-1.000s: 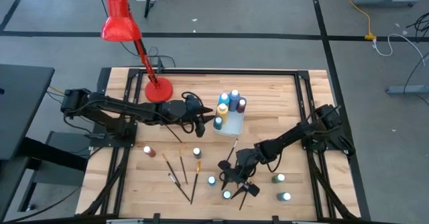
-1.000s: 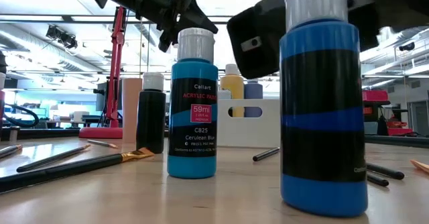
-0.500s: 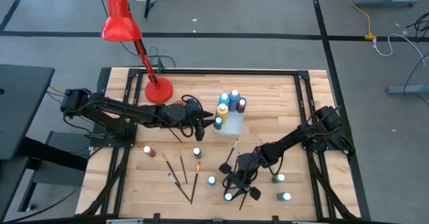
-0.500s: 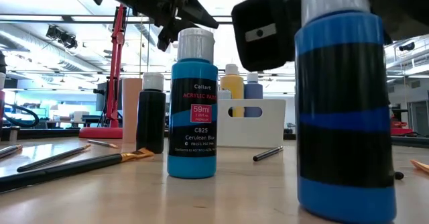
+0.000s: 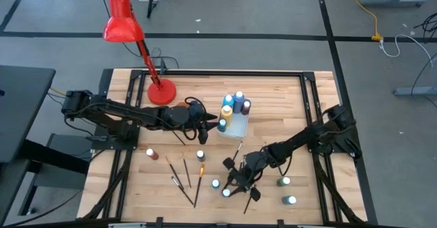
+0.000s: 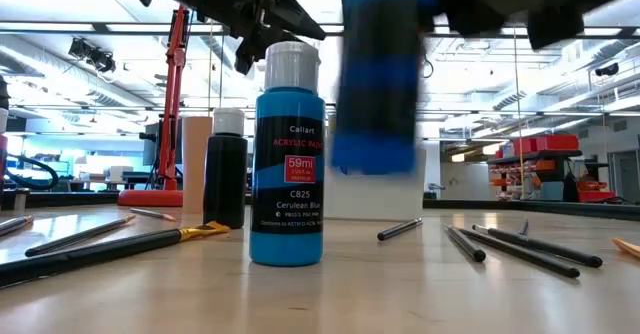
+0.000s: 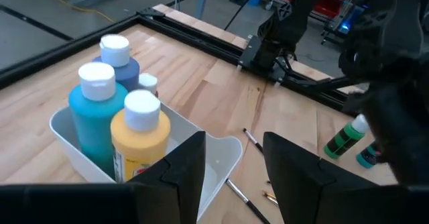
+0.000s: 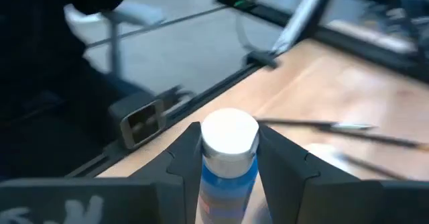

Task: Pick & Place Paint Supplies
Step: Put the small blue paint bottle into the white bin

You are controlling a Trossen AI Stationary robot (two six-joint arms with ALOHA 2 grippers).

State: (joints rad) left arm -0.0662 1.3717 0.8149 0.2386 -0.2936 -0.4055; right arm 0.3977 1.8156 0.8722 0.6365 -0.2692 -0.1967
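The right gripper (image 5: 235, 185) is closed on a blue paint bottle (image 6: 378, 74), lifted off the bench (image 5: 273, 98) near its 6 o'clock edge. The left gripper (image 7: 231, 167) hovers with fingers parted and empty just beside the white bin (image 5: 234, 124) of bottles at bench centre. Brushes (image 5: 186, 177) lie around 7 o'clock and green bottles (image 5: 284, 182) at 5 o'clock. Open wood lies toward 1 o'clock.
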